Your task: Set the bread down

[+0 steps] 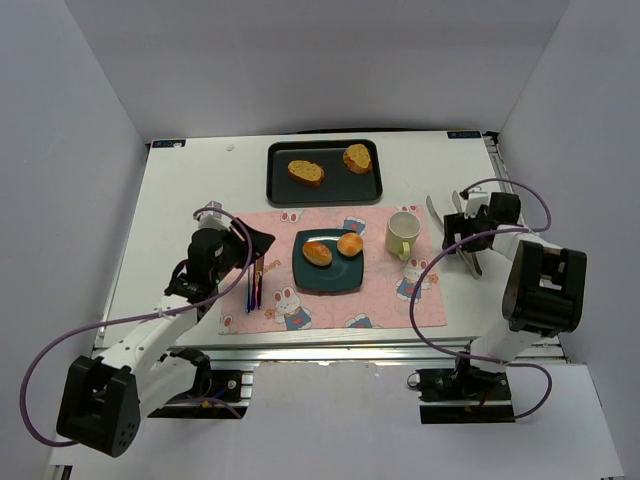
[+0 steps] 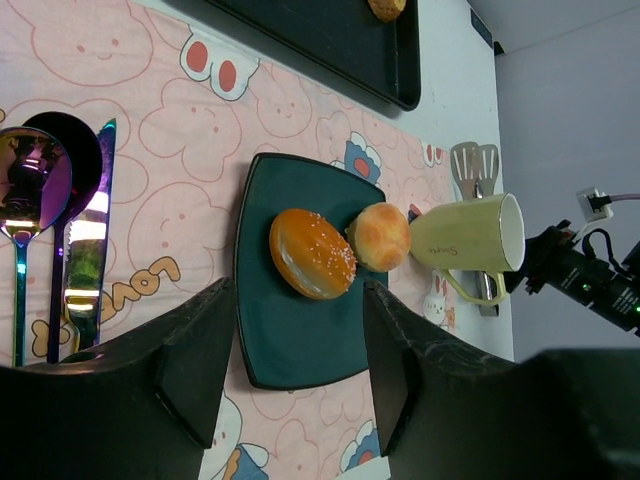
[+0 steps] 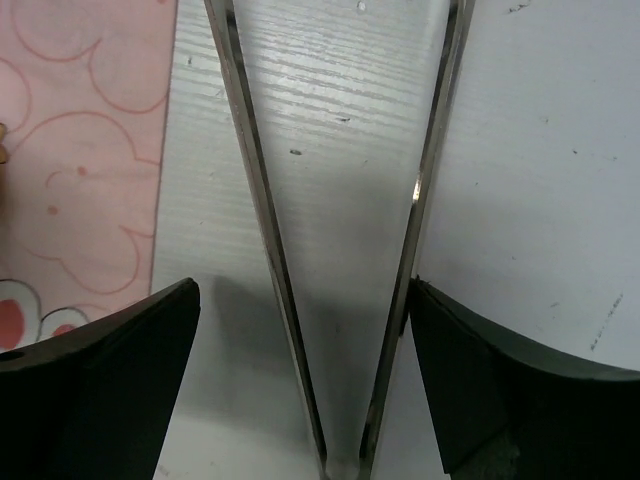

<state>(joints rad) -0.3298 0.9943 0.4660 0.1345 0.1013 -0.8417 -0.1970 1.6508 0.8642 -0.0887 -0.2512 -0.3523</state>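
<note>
Two small round golden-orange buns sit side by side on the dark teal plate in the middle of the pink placemat. In the left wrist view the sesame-topped bun and the paler bun lie on the plate. My left gripper is open and empty, left of the plate, above the cutlery. My right gripper is open at the right side, its fingers on either side of metal tongs that lie on the table.
A black tray at the back holds two toasted pieces. A pale yellow mug stands right of the plate. A spoon and other cutlery lie on the placemat's left side.
</note>
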